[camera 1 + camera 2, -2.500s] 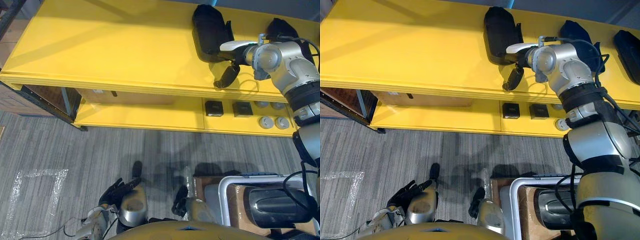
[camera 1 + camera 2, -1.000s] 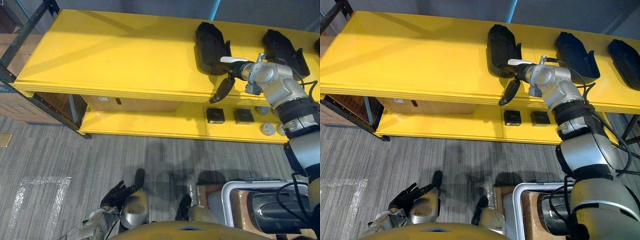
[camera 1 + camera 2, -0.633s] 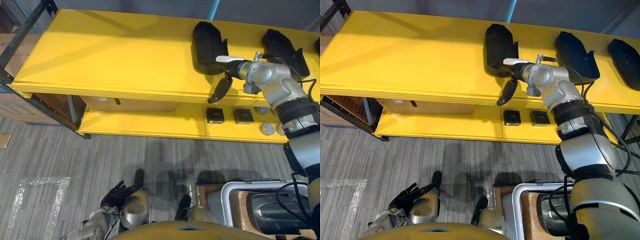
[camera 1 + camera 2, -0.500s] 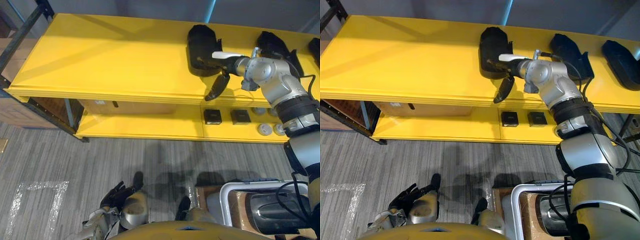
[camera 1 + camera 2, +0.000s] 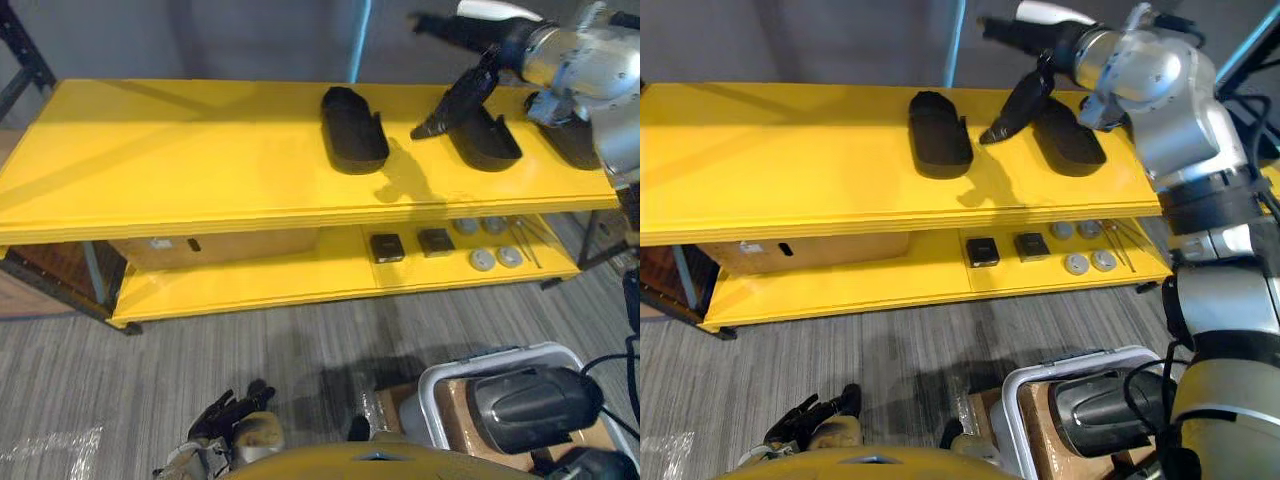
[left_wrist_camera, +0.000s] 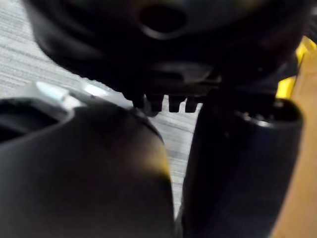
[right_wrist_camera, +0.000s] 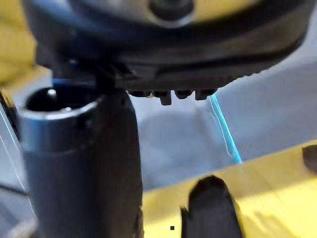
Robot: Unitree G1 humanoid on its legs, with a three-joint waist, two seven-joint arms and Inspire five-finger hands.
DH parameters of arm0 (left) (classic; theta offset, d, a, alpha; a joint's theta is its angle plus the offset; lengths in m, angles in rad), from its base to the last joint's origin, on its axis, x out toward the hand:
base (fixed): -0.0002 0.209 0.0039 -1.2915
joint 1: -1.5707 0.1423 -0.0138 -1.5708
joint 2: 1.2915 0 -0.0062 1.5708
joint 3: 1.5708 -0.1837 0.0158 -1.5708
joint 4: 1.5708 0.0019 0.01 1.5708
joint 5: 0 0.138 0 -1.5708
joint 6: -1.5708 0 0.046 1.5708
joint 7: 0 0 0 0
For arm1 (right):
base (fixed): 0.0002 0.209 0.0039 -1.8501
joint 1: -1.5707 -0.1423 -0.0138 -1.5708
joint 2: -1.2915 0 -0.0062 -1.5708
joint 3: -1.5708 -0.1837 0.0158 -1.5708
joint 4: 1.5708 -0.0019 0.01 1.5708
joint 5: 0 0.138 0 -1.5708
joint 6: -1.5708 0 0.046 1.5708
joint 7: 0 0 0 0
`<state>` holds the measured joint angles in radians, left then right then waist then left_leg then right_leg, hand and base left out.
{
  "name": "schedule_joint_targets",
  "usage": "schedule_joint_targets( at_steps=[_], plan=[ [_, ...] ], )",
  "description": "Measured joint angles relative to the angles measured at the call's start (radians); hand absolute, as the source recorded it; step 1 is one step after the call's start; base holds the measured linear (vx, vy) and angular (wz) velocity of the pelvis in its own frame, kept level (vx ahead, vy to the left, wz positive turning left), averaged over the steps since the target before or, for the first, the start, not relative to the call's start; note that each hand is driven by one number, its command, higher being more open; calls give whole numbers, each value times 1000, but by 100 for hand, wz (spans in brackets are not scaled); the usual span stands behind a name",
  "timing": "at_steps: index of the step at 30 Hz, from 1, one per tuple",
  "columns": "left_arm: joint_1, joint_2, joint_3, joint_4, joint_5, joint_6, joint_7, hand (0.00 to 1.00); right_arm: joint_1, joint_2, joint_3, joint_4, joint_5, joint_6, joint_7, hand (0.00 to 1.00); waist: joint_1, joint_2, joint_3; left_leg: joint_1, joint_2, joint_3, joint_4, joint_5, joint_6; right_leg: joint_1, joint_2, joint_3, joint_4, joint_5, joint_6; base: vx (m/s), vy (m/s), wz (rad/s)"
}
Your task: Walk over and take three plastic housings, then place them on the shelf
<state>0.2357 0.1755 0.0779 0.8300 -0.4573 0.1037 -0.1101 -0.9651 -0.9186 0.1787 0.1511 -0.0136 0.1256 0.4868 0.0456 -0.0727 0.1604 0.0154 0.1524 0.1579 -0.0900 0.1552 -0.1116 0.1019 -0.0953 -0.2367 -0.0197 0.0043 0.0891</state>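
- The right hand's [image 5: 500,45] fingers [image 5: 452,103] stretch out straight and close together, the black thumb held well apart from them; they hold nothing
- That hand hangs in the air over the yellow shelf [image 5: 180,150], thumb angled down toward the gap between two housings, touching neither as far as I can see
- Three black plastic housings lie in a row on the top board: the left housing [image 5: 352,130], the middle housing [image 5: 485,140] just behind the thumb, and the right housing [image 5: 568,140], partly hidden by the arm
- The left hand [image 5: 228,412] hangs low by the floor, fingers loosely spread and empty
- On the lower board sit two small black boxes [image 5: 386,247] side by side, with several grey discs [image 5: 482,259] near them
- A cardboard box [image 5: 215,245] is tucked under the top board, to the left of those
- Down at the robot's right stands a white bin [image 5: 440,385] with another black housing [image 5: 530,405] lying in it
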Motion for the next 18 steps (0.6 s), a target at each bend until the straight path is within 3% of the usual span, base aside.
schedule_joint_targets(
  at_steps=[2,4,8,14,18],
  plan=[
    [0,1,0,18,1,-1,3,100,191,11,-162,-119,68,-9,-75,100,-15,-2,-18,8,-2,24,0,-4,1,-4,-4,23,1,1,1,59,-1,-37],
    [10,1,3,37,8,-14,6,100,396,75,-319,-197,118,-26,-144,100,-51,-2,-45,12,-2,54,0,-9,2,-15,-5,51,4,3,3,66,0,-41],
    [8,0,6,80,109,-23,1,100,755,317,-518,-210,164,-88,-281,100,-109,11,-72,37,7,128,-1,-23,-3,-45,0,124,23,3,2,14,0,-49],
    [11,-11,-36,118,195,-62,-4,100,1174,698,-552,-208,251,-223,-460,100,-174,43,-91,104,32,275,0,-60,-22,-87,31,274,34,8,-3,-11,-1,-74],
    [13,-14,-77,101,193,-81,-4,100,1349,806,-549,-209,256,-311,-515,100,-217,60,-98,135,33,357,0,-89,-33,-106,44,353,33,18,-2,9,17,-68]
  ],
)
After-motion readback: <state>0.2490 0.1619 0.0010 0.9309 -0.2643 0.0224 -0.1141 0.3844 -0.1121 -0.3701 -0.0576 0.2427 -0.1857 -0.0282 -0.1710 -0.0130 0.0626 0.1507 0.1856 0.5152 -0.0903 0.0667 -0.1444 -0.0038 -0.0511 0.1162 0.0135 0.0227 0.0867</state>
